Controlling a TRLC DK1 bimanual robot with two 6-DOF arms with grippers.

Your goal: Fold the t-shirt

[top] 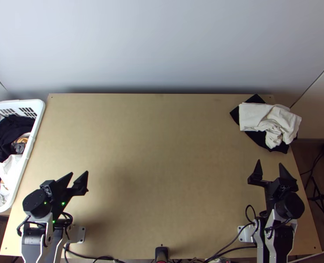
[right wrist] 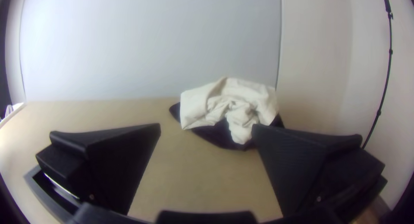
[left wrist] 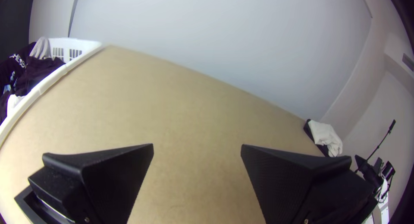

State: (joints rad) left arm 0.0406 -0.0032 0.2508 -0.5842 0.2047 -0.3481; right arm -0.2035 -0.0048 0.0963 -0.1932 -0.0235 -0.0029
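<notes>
Gaping wide they are, left gripper (top: 79,172) and right gripper (top: 269,162), arms cut off below! Beyond, the top view's edge crops the laundry basket (top: 38,118), garments (top: 2,136) jumbled inside. Far right corner: crumpled white cloth (top: 254,115) partly hiding black cloth (top: 258,138); which piece is the t-shirt, I can't tell.

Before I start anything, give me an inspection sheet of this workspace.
Surface: light wooden table
Job's things: white cloth, bunched, on black cloth at far right corner; cannot tell which is the t-shirt
Clutter: white basket of clothes at left edge
Left gripper: open, nothing held
Right gripper: open, nothing held
Cables: black cables along near edge
Surroundings: pale wall behind, black pole at right
</notes>
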